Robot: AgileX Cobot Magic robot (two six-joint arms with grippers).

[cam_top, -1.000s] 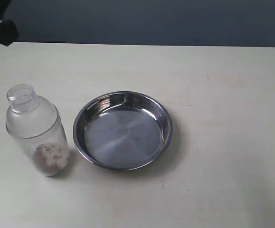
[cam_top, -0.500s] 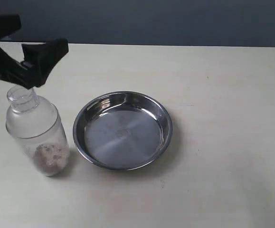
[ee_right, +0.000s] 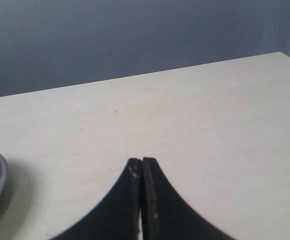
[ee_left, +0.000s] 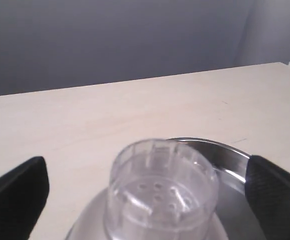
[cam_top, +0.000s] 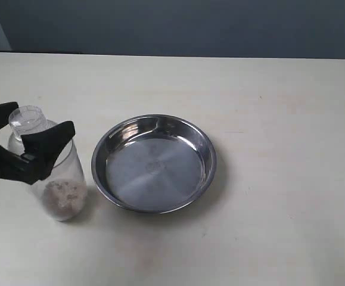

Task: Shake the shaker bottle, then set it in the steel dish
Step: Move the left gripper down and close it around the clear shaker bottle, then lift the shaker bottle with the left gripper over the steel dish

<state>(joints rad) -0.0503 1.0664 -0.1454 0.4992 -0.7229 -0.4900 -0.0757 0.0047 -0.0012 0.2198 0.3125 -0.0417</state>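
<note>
Low, left arm (cam_top: 5,164) level; left jaws apart astride shaker bottle (cam_top: 65,186); right jaws closed.

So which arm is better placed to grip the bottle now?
Left. The left tool is open around the bottle; the right tool is shut, with no bottle in its view.

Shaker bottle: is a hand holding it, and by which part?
Not held. The left hand stands open around the shaker bottle near its top; the right hand is shut on nothing.
</note>
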